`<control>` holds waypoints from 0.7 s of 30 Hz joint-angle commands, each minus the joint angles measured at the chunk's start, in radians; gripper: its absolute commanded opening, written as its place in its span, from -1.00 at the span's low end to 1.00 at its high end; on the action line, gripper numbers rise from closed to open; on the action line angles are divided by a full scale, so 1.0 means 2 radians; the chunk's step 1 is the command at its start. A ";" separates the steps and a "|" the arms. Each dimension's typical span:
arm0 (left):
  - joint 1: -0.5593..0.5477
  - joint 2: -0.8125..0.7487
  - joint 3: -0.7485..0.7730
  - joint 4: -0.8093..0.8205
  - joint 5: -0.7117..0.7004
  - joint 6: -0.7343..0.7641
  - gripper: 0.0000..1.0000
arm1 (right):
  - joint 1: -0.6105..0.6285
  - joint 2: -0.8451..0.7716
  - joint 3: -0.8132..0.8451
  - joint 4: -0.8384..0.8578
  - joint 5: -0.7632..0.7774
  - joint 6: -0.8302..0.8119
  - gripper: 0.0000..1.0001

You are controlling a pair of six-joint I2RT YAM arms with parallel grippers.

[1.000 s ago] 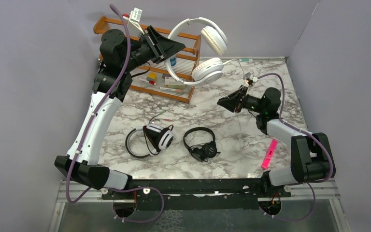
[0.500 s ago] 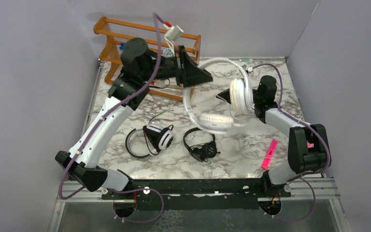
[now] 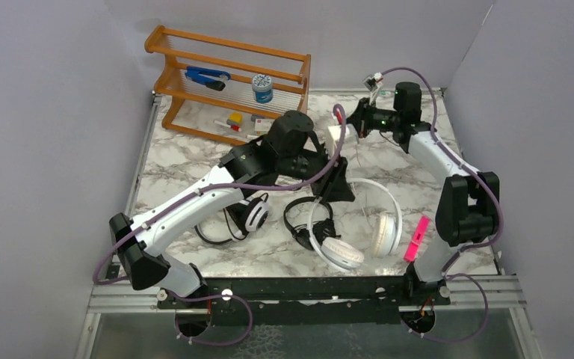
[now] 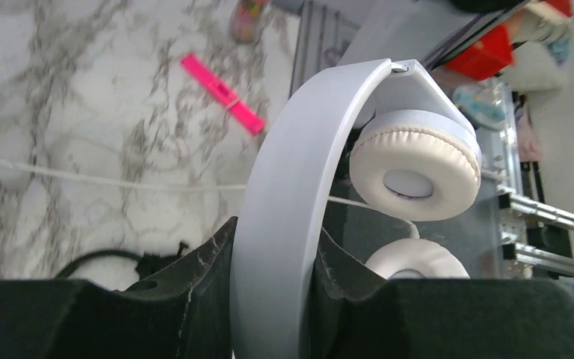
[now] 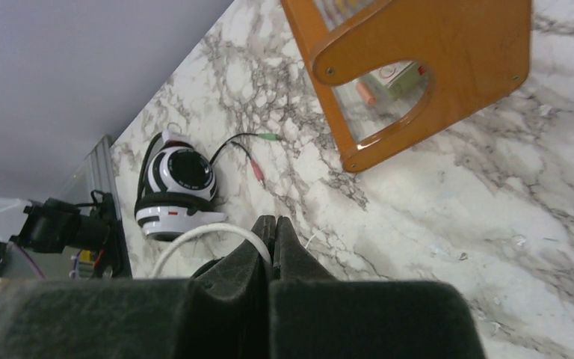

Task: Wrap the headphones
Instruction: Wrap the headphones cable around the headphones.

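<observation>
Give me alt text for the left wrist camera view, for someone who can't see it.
The left gripper clamps the headband of white headphones, whose two cream ear pads show at right. Behind lie a marble table, a pink marker and a thin white cord.

Tabletop [image 3: 194, 157] is looking like marble, white with grey veining, smooth and slightly shiny. The rack [image 3: 228, 54] up at 11 o'clock is showing warm varnished wood, kinda satin. The all-white headphones [image 3: 341, 252] around 5 o'clock are looking like smooth semi-gloss plastic, and their ear pads [image 4: 411, 176] are wearing soft cream leatherette that's wrinkling along the rim. The fingers [image 4: 194, 284] of the left gripper [image 4: 273, 232] are looking matt black and rough, with pale scuffs. The all-black headphones [image 3: 303, 238] at 6 o'clock are reading matt, and the pink marker [image 3: 416, 238] at 4 o'clock is looking like bright plastic.
</observation>
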 commanded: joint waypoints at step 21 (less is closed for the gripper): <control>-0.008 -0.028 -0.162 -0.025 -0.425 -0.083 -1.00 | -0.061 -0.099 0.286 -0.330 0.098 -0.028 -0.99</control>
